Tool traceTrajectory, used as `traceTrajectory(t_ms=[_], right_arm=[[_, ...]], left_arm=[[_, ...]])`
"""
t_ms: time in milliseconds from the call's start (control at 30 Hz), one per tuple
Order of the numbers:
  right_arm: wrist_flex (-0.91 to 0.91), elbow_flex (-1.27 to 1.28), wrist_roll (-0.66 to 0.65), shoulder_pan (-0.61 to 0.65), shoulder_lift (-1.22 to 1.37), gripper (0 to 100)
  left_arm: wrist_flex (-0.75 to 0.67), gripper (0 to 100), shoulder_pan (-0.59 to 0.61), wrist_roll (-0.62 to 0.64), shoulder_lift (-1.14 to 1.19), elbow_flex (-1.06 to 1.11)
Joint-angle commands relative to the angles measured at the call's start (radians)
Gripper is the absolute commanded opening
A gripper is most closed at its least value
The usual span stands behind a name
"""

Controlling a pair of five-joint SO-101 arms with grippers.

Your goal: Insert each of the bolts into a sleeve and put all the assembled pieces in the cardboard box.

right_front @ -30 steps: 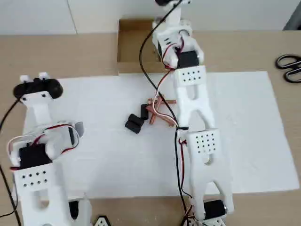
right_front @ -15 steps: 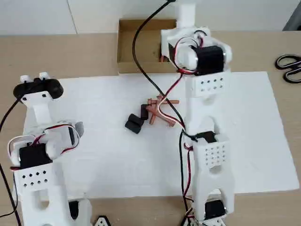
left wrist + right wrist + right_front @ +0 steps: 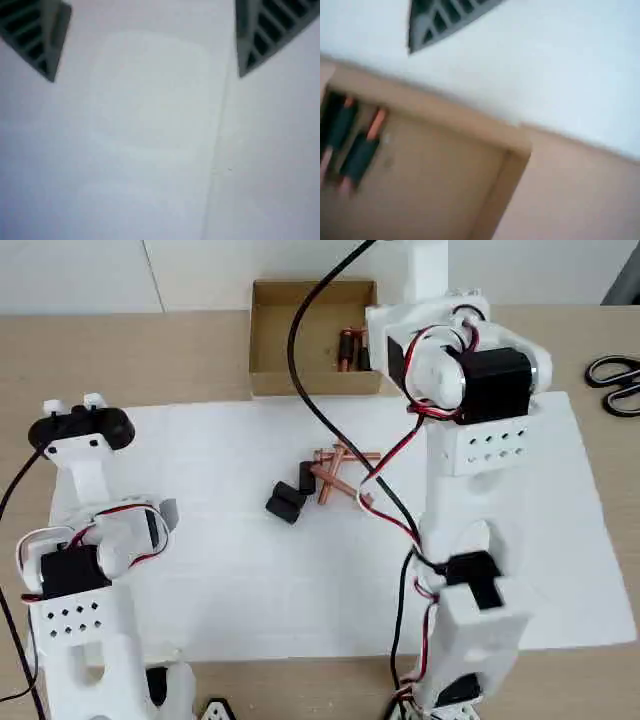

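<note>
Overhead, the cardboard box (image 3: 290,350) sits on the desk (image 3: 150,350) at the 12 o'clock edge of a white paper sheet (image 3: 220,540). Two assembled pieces (image 3: 348,348), copper bolts pushed into black sleeves, lie side by side on its floor toward the 3 o'clock wall. Near the middle of the sheet, several loose bolts (image 3: 335,472) lie crossed over one another in a small pile. A few empty sleeves (image 3: 290,495) lie just beside that pile at its 8 o'clock. The right arm rises from the 6 o'clock edge of the desk up to about 1 o'clock, and its upper part hangs over the box's 3 o'clock side. Its wrist camera looks down on a corner of the box and the two pieces inside. Whether the right tool (image 3: 447,20) is released or clenched cannot be told. The left arm stands folded at 8 o'clock. The left tool (image 3: 146,74) is released, its jaws wide apart over bare white paper and grasping nothing. Scissors (image 3: 615,380) lie on the desk at 2 o'clock, well apart from the sheet's contents.
</note>
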State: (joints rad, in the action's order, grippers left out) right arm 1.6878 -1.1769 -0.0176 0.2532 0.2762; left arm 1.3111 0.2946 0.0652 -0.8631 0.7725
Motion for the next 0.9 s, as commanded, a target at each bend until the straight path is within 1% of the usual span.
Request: traceTrajectory(t_ms=[0, 167, 400, 533, 633, 733, 867], right_arm=[[0.002, 0.302, -0.011, -0.005, -0.183, 18.3], [-0.021, 0.641, -0.006, -0.001, -0.367, 18.3], [-0.035, 0.965, -0.005, -0.03, -0.486, 18.3], [-0.059, 1.097, -0.009, -0.061, -0.463, 18.3], [-0.185, 1.197, -0.011, -0.073, -0.39, 18.5], [-0.297, 1.263, -0.011, -0.087, -0.297, 18.6], [-0.314, 1.235, -0.012, -0.082, -0.188, 18.6]], left_arm=[[-0.006, 22, 0.0, -0.005, -0.018, -0.005], [-0.008, 22, 0.0, -0.005, -0.015, -0.005], [-0.021, 22, 0.0, -0.005, -0.014, -0.005], [-0.029, 22, 0.0, -0.005, -0.014, -0.004], [-0.029, 22, -0.002, -0.015, -0.014, -0.01], [-0.063, 22, -0.055, -0.091, -0.014, -0.01], [-0.086, 22, -0.138, -0.109, -0.012, -0.01]])
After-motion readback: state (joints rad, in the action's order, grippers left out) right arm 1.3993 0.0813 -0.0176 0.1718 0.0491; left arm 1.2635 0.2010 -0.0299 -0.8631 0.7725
